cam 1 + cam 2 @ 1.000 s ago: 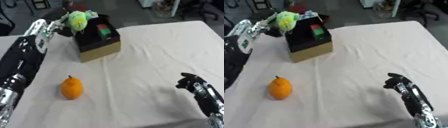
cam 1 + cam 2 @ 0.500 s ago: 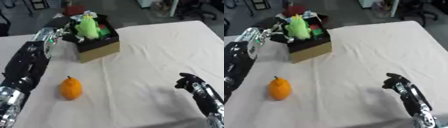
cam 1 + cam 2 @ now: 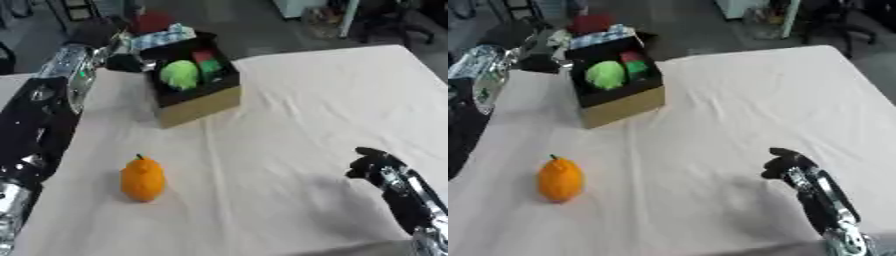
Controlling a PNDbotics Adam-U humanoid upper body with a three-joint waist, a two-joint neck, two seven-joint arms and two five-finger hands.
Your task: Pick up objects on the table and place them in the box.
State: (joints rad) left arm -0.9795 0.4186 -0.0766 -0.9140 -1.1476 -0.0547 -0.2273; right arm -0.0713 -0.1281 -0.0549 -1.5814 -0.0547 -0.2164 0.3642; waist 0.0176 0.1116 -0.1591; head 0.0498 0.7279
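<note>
A matt, off-white cloth (image 3: 289, 125) covers the table, lying mostly smooth with soft creases running from near to far. The box (image 3: 197, 102) at the far left looks like plain brown cardboard outside and dull black inside, while the orange fruit (image 3: 143, 178) at the near left has a slightly glossy, smooth skin. The left arm (image 3: 66, 75) shows shiny silver metal beside matt black casing, and the right hand (image 3: 372, 162) at the near right is dull black.

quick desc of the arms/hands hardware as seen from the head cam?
Left arm: black shell panels, with a shiny silver segment toward the wrist carrying a small green spot. Left hand dark, blurred. Right hand: black fingers; behind it a black forearm with silver metal parts. No cables discernible.
</note>
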